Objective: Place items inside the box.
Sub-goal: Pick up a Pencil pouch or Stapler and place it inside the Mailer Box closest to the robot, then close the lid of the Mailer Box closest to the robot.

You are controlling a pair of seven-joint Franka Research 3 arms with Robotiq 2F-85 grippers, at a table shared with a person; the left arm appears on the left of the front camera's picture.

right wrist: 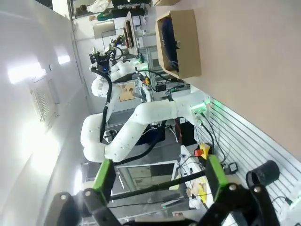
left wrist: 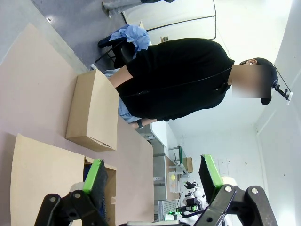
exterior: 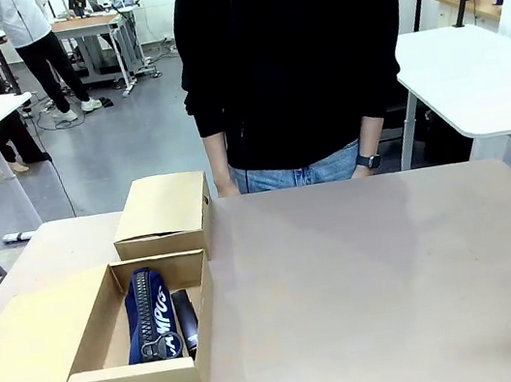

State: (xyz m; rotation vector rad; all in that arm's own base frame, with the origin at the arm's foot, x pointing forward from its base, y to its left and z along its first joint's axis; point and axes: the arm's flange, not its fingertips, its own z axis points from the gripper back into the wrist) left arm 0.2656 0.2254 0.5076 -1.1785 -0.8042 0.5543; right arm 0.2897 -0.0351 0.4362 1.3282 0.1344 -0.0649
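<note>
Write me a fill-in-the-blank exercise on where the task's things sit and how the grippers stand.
1. The navy pouch lies inside the ____ box.
2. The black stapler lies in that box on the pouch's ____ side in the front view.
3. The smaller box beyond it has its lid ____.
4. The left gripper and the right gripper both have their fingers ____.

Missing words: larger; right; closed; open
</note>
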